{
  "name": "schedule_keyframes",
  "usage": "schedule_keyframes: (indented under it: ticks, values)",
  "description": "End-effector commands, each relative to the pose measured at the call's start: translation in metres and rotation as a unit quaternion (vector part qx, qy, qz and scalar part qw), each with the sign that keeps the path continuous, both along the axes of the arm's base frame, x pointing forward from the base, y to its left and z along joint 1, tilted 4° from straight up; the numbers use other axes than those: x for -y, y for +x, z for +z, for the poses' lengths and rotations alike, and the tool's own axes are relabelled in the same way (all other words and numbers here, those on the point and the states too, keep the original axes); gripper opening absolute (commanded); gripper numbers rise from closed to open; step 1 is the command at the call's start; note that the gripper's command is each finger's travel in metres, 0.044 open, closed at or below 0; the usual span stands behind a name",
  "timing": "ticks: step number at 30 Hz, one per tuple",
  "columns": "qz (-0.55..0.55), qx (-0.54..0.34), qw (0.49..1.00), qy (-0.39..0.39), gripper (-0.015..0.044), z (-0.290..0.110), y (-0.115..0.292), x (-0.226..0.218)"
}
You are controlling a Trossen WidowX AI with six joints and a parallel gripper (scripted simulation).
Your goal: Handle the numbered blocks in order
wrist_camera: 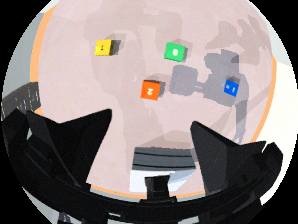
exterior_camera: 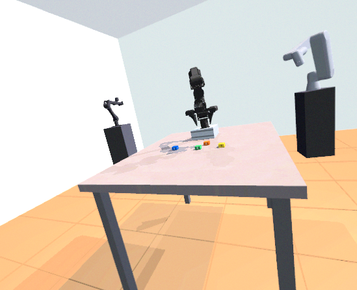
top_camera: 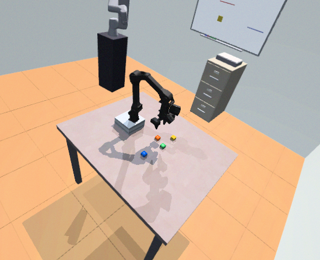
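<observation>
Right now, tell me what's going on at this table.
A black robot arm hangs over four small coloured blocks on the table: orange, yellow, green and blue. Its gripper is open, holds nothing and hovers above the orange block, touching none.

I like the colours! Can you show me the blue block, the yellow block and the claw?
blue block (top_camera: 144, 153), top view, its top face
yellow block (top_camera: 173, 137), top view, its top face
claw (top_camera: 162, 121), top view, between its open fingertips
</observation>
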State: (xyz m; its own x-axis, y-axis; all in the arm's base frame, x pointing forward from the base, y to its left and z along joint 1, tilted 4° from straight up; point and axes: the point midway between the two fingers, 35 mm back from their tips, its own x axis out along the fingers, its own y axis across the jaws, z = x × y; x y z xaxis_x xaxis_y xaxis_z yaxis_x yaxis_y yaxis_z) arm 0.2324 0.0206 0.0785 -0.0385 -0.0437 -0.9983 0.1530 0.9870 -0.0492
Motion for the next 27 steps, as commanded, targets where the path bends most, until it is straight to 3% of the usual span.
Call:
schedule_keyframes:
  ticks: [1, 5, 15, 27]
  values:
    - [-0.002, 0.004, 1.000, 0.001, 0.0400, 0.001, 0.000, 0.000]
    - [0.002, 0.002, 1.000, 0.003, 0.0400, 0.002, 0.007, -0.005]
    - [-0.001, 0.006, 1.000, 0.005, 0.0400, -0.003, 0.095, -0.083]
    - [-0.002, 0.007, 1.000, 0.004, 0.0400, -0.004, 0.097, -0.085]
